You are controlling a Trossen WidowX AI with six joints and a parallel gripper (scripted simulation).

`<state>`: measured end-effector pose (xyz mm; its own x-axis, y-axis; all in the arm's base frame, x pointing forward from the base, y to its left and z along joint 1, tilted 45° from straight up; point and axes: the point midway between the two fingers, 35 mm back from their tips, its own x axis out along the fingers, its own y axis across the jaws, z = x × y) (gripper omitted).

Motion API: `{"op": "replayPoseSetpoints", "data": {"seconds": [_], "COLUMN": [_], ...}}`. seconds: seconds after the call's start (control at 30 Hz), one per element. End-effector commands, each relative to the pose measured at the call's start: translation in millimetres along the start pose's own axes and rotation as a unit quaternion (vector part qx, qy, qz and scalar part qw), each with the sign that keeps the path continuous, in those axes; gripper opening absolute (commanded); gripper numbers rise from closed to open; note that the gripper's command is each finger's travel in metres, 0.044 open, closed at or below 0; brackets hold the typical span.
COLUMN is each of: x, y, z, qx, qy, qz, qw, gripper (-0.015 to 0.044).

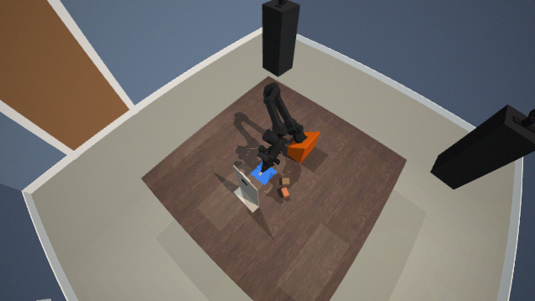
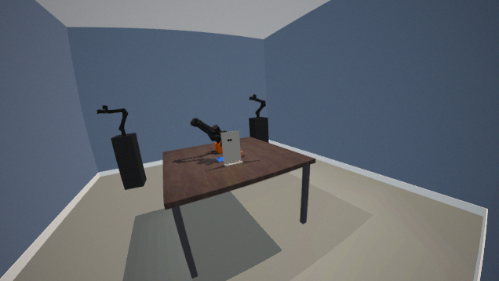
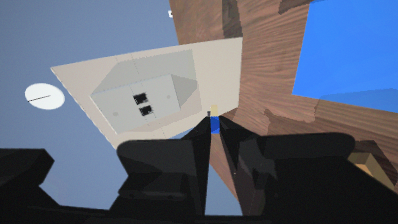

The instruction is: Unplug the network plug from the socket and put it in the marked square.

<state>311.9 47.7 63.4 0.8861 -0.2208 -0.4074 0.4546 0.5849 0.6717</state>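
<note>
One arm bent low — fingers pinching plug [image 3: 214, 120].

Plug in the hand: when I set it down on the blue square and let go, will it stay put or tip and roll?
The plug looks small, blocky and rigid, so probably it will not roll. Only its tip shows between the fingers, so it may topple flat if released on end. It seems light; opening the hand could nudge it.

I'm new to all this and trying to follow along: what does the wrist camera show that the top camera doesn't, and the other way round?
Only the wrist view shows the two dark sockets on the panel, both vacant, and the small blue plug pinched in the gripper. Only the top view shows the whole arm, its orange base and two small blocks. Both show the upright panel and the blue square on the table.
</note>
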Motion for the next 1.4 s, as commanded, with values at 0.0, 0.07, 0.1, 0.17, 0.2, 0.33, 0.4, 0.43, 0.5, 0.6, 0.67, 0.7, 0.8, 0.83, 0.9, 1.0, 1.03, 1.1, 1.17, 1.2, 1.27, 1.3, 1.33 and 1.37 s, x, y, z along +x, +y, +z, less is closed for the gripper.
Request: {"op": "replayPoseSetpoints", "data": {"seconds": [0.0,0.07,0.1,0.17,0.2,0.33,0.4,0.43,0.5,0.6,0.67,0.7,0.8,0.83,0.9,1.0,1.03,1.1,1.17,1.2,1.27,1.3,1.33,1.37], "x": [4,4,4,3,3,-1,-3,-4,-4,-4,-3,-2,0,0,2,4,4,5,7,7,8,9,9,10], "y": [-19,-30,-35,-45,-50,-69,-77,-79,-79,-79,-80,-81,-84,-84,-86,-88,-89,-91,-93,-93,-95,-96,-97,-97], "z": [9,13,16,21,23,33,38,40,40,40,40,40,40,40,40,40,40,40,40,40,40,41,41,41], "qx": [0.018,0.024,0.026,0.031,0.034,0.040,0.042,0.043,0.043,0.043,0.043,0.043,0.043,0.043,0.043,0.044,0.044,0.044,0.044,0.044,0.044,0.044,0.044,0.044], "qy": [-0.029,-0.043,-0.051,-0.067,-0.075,-0.110,-0.127,-0.131,-0.133,-0.133,-0.133,-0.133,-0.132,-0.132,-0.132,-0.132,-0.132,-0.132,-0.131,-0.131,-0.131,-0.131,-0.131,-0.131], "qz": [-0.054,-0.081,-0.094,-0.119,-0.131,-0.177,-0.196,-0.201,-0.203,-0.203,-0.203,-0.204,-0.204,-0.204,-0.204,-0.205,-0.205,-0.205,-0.205,-0.205,-0.205,-0.205,-0.206,-0.206], "qw": [0.998,0.995,0.994,0.990,0.988,0.977,0.971,0.970,0.969,0.969,0.969,0.969,0.969,0.969,0.969,0.969,0.969,0.969,0.969,0.969,0.969,0.969,0.969,0.969], "gripper": [0.0000,0.0000,0.0000,0.0000,0.0000,0.0000,0.0000,0.0000,0.0000,0.0000,0.0000,0.0000,0.0000,0.0000,0.0000,0.0000,0.0000,0.0000,0.0000,0.0000,0.0000,0.0000,0.0000,0.0000]}}
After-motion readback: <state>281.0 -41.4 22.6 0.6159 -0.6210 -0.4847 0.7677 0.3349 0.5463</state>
